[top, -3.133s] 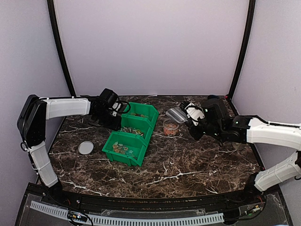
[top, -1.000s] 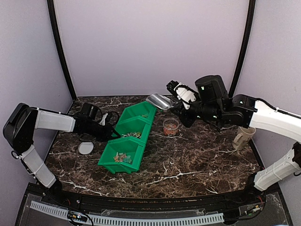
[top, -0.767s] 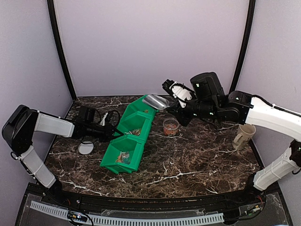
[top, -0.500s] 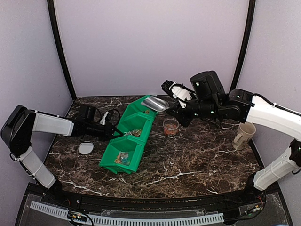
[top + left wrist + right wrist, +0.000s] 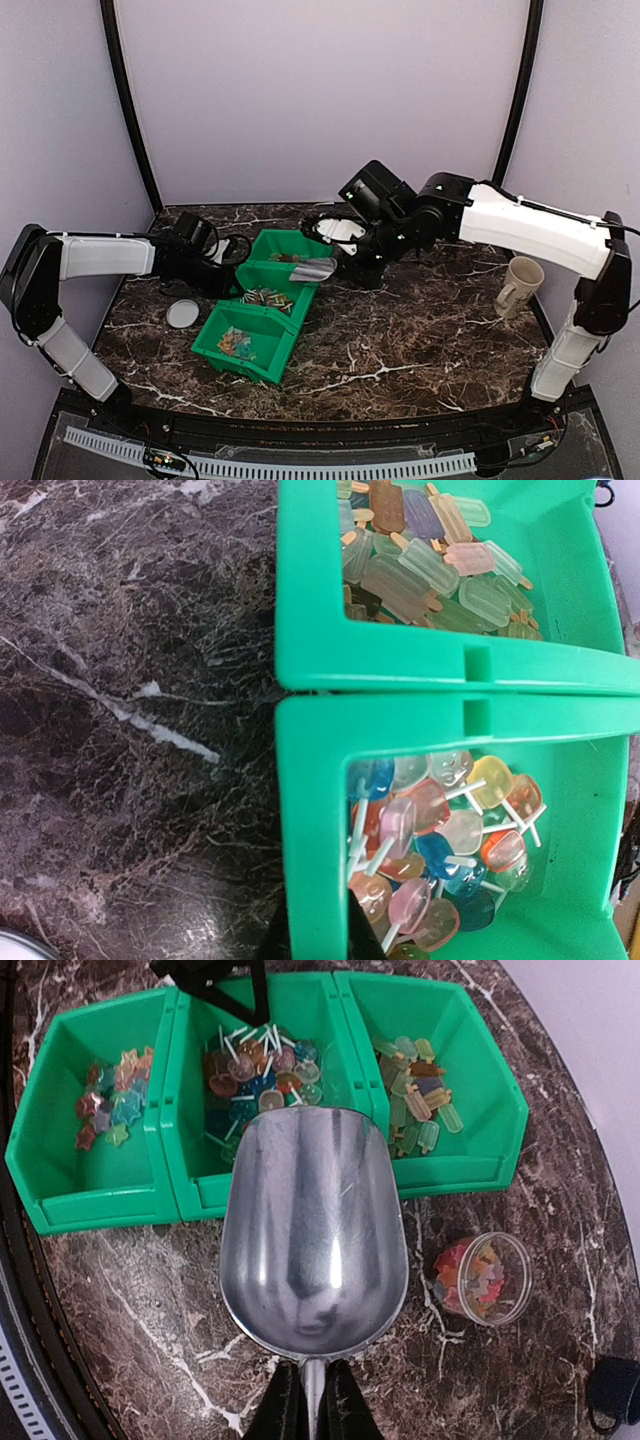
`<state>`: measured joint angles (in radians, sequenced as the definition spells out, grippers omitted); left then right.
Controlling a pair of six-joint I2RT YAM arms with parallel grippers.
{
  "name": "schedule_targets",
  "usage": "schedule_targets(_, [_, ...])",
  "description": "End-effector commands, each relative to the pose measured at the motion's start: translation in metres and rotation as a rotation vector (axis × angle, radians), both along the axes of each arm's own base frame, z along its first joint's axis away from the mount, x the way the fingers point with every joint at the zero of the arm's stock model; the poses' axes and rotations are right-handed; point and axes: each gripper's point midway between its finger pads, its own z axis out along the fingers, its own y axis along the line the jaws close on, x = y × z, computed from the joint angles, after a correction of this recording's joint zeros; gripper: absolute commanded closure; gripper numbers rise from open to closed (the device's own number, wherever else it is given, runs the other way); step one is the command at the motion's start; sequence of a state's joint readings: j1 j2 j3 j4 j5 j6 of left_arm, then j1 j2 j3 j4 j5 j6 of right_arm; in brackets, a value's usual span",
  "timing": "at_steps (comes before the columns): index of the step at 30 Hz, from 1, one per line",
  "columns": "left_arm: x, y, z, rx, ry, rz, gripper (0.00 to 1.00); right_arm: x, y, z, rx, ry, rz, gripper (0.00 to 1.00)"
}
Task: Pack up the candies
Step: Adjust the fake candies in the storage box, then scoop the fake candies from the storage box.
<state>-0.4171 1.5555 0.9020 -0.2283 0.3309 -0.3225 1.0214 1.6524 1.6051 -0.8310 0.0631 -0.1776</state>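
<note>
Jar point(image 5: 483, 1278) of candies point(image 5: 470, 1285) hidden overhead, scoop point(image 5: 312, 1230) cropped

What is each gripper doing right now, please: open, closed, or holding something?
Left gripper: closed, pinching a wall of the green bin.
Right gripper: closed on the handle of the metal scoop.
</note>
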Motion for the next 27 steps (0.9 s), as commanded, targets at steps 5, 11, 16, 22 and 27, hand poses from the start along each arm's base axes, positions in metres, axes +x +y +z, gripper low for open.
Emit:
schedule_targets(5, [0.013,-0.011,0.038,0.038,-0.149,-0.065,1.0,-0.015,0.006,-0.039,-0.216,0.064,0.07,1.0])
schedule_targets(11, [0.011,-0.012,0.031,0.086,-0.149,-0.074,1.0,-0.004,0.015,-0.057,-0.336,0.041,0.047,1.0])
schedule_targets(16, [0.01,-0.013,0.026,0.132,-0.154,-0.076,1.0,0.003,0.028,-0.068,-0.381,0.036,0.047,1.0])
schedule_targets(22, [0.009,-0.014,0.025,0.158,-0.163,-0.082,1.0,0.003,0.043,-0.087,-0.42,0.059,0.087,1.0])
schedule_targets(27, [0.01,-0.017,0.027,0.162,-0.182,-0.087,1.0,0.006,0.052,-0.096,-0.447,0.045,0.115,1.0])
